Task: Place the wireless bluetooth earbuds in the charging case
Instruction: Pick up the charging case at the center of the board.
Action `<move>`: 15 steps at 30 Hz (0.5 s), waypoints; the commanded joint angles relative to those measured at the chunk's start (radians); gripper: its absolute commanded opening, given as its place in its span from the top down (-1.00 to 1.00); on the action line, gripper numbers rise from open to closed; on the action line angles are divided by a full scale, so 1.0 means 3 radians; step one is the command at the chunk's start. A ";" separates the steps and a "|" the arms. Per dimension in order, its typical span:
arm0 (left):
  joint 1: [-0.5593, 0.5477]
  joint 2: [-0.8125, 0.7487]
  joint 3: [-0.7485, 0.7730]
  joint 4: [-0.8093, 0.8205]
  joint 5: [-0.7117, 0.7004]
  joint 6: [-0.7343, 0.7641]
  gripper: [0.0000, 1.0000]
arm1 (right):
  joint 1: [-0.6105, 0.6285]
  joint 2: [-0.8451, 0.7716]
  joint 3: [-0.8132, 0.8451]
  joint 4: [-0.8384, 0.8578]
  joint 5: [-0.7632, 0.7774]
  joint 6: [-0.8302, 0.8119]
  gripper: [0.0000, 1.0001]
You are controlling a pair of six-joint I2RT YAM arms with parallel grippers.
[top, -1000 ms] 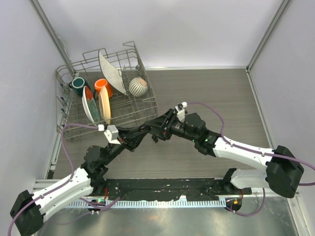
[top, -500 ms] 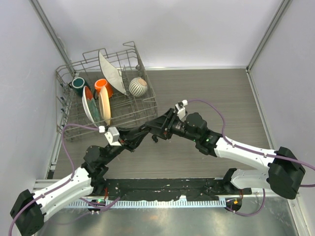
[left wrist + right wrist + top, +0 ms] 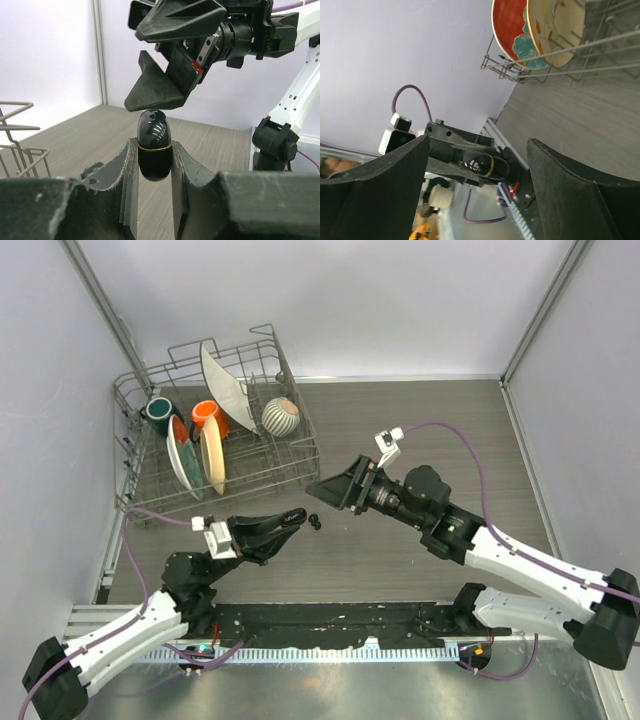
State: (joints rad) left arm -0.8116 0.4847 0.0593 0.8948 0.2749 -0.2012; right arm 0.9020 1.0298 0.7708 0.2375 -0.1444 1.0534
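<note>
My left gripper [image 3: 290,521] is shut on a glossy black oval charging case [image 3: 154,145] with a thin gold seam, held upright between its fingers [image 3: 129,165] well above the table. The case looks closed and also shows in the right wrist view [image 3: 481,165]. Two tiny black earbuds [image 3: 315,522] lie on the table just beyond the left fingertips. My right gripper [image 3: 326,489] hangs wide open and empty a little beyond and above the case. It also shows from the left wrist [image 3: 170,60].
A wire dish rack [image 3: 290,455] with plates, cups and a ribbed bowl stands at the back left, close to the right gripper. It also shows in the right wrist view [image 3: 550,70]. Walls close in the table at the left, back and right.
The two grippers were together in the middle. The right gripper has drawn back to the right and stands open. The left gripper has pulled back a little with the case. The earbuds now show on the table.
</note>
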 commanded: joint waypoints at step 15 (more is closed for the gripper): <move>-0.0005 -0.0828 -0.0269 0.0081 -0.0364 0.0139 1.00 | 0.0005 -0.0298 0.0632 -0.1298 -0.0362 -0.2535 -0.51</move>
State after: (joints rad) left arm -0.8112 0.2745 0.0490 0.9524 0.2031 -0.1963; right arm 0.9020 0.9340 0.8989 -0.1078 -0.1661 0.4145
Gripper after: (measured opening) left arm 0.281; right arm 0.760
